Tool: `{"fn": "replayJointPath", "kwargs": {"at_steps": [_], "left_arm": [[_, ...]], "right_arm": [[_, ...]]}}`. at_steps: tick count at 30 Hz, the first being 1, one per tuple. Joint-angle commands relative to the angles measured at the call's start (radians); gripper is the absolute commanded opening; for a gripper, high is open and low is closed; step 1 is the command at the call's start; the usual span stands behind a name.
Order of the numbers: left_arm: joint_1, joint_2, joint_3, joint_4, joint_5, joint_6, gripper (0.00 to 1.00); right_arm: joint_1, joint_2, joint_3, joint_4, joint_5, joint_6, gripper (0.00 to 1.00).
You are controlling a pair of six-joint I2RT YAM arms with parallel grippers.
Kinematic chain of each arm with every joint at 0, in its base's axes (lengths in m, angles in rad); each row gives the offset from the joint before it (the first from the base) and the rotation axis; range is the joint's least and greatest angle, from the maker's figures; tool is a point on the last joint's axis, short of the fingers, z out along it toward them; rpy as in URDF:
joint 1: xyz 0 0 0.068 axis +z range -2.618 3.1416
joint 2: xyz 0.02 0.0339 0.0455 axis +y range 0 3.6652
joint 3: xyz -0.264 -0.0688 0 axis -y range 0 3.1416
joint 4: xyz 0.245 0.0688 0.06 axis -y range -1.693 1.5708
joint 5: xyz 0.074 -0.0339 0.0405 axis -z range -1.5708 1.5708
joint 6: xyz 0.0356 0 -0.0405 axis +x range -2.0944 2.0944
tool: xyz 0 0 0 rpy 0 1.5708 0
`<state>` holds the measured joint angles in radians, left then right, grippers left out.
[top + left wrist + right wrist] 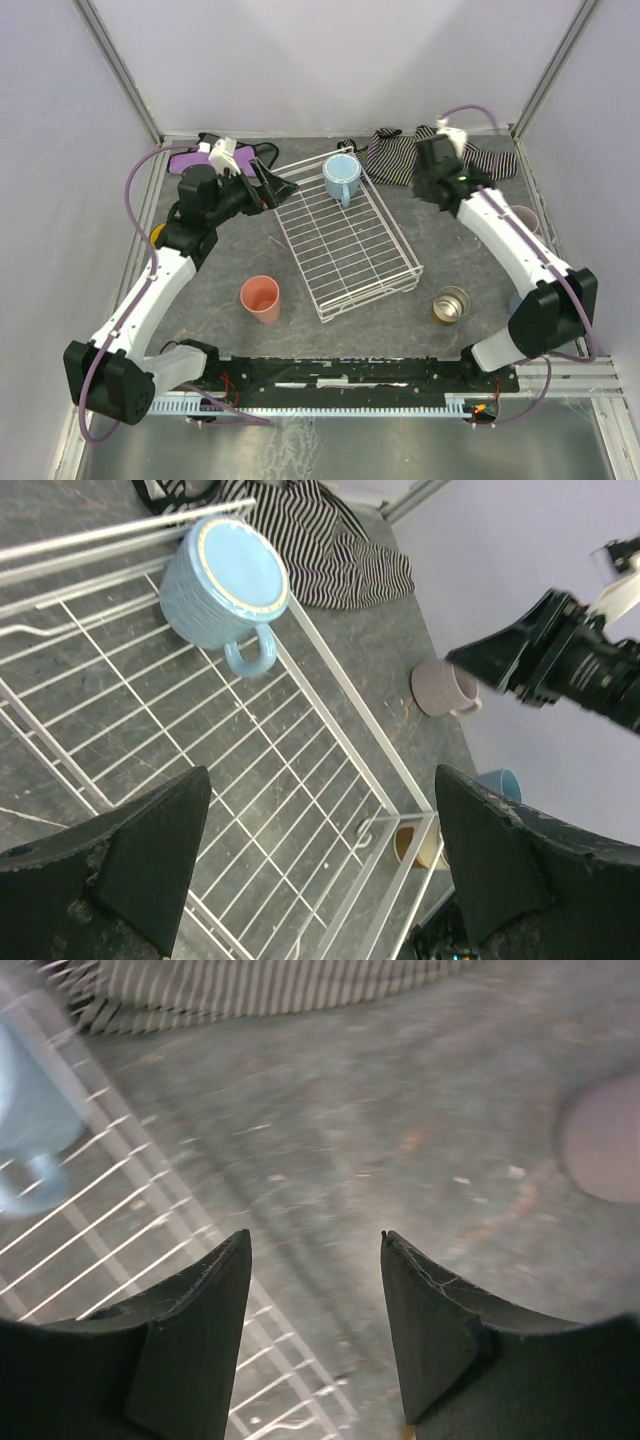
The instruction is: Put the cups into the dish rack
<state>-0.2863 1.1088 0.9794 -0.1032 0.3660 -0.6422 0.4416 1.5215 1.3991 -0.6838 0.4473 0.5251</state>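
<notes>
A: Count, cups: six. One light blue mug (342,177) sits in the far end of the dish rack (368,297). Five are on the table: salmon tumbler (262,298) near left of the rack, metal cup (450,305) near right, pale pink mug (445,688) right, blue tumbler (497,780) near right. Only a sliver of the yellow cup (158,235) shows behind the left arm.

B: Other items?

A: One rack, one striped cloth (400,155), one purple cloth (188,158).

B: Jaws?

A: Left gripper (322,772) spread wide over the rack, empty. Right gripper (315,1245) parted above bare table between rack and pink mug, empty.

B: Handling?

A: Judged light, rigid and smooth-walled. The metal one is probably the slipperiest and may tip. Pinch across the rim wall, one finger inside. Handles look too small to grip reliably.
</notes>
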Motion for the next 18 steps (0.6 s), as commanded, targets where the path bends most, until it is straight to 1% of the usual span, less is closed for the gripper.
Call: {"fn": "replayJointPath", "kwargs": {"at_steps": [1,5,9,15,18], "left_arm": [[0.002,0.021,0.055,-0.021,0.101,0.028,0.99],[0.002,0.042,0.063,-0.022,0.108,0.027,0.99],[0.003,0.063,0.066,-0.011,0.118,0.027,0.99],[0.002,0.079,0.058,0.006,0.112,0.044,0.99],[0.002,0.094,0.059,0.01,0.113,0.058,0.99]], "right_arm": [[-0.166,-0.067,0.01,-0.13,-0.03,-0.04,0.62],[-0.303,-0.052,0.03,-0.21,-0.063,-0.035,0.64],[-0.456,-0.069,-0.018,-0.197,-0.133,-0.027,0.63],[-0.582,-0.014,-0.01,-0.185,-0.159,-0.07,0.61],[-0.617,0.033,0.0,-0.165,-0.188,-0.078,0.6]]}}
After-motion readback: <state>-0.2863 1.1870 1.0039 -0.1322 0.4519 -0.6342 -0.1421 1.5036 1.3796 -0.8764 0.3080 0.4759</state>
